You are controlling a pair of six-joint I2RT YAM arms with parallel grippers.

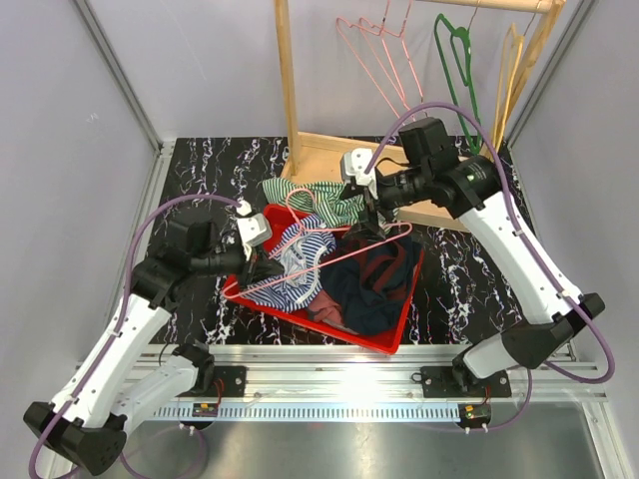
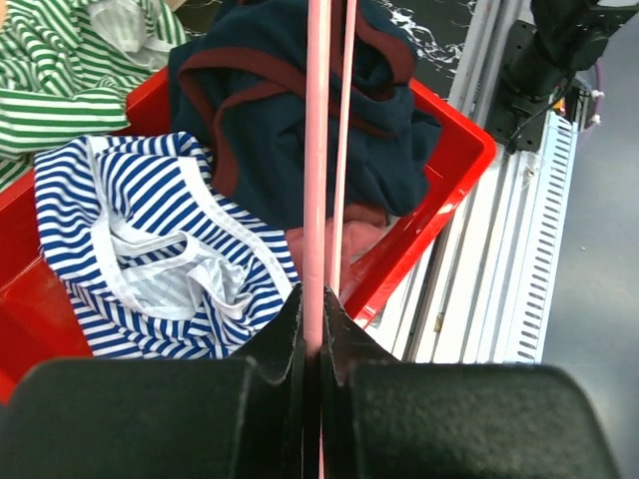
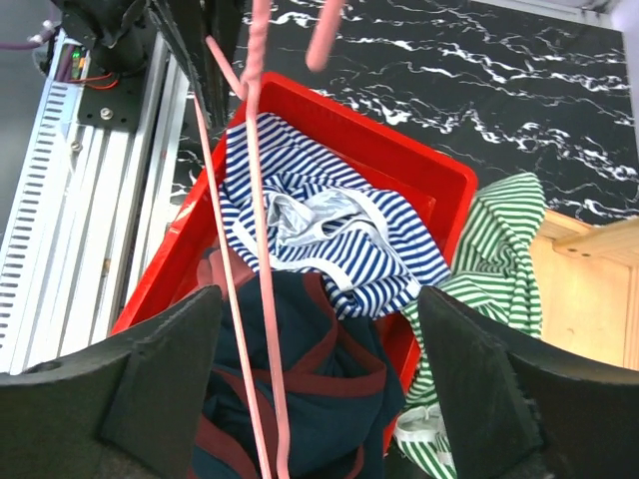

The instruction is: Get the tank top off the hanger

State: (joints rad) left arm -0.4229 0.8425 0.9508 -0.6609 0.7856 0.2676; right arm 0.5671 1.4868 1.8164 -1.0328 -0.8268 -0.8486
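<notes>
**One hanger pinched at one end, the top lying under it**

Two arms meet over the red bin. The left gripper is clamped tight on a thin rod of the pink hanger, right at the bin's near-left rim. The right gripper hovers over the far side with its jaws spread wide and the hanger's rods between them.

The blue-and-white striped tank top lies crumpled in the left half of the bin, just beside the left gripper and a little apart from the right one. From the pinch, the hanger's long axis runs up and to the right toward the right gripper, so the top sits below that line and off to one side.

The overhead view gives the hanger's whole outline crossing the top, a navy garment with maroon trim filling the other half, and a green striped shirt spilling over the far rim. The right wrist view adds that the rods pass across the front of the striped cloth. I can't tell from any view whether a strap is looped over them. My guess is the free right arm should take the cloth.
</notes>
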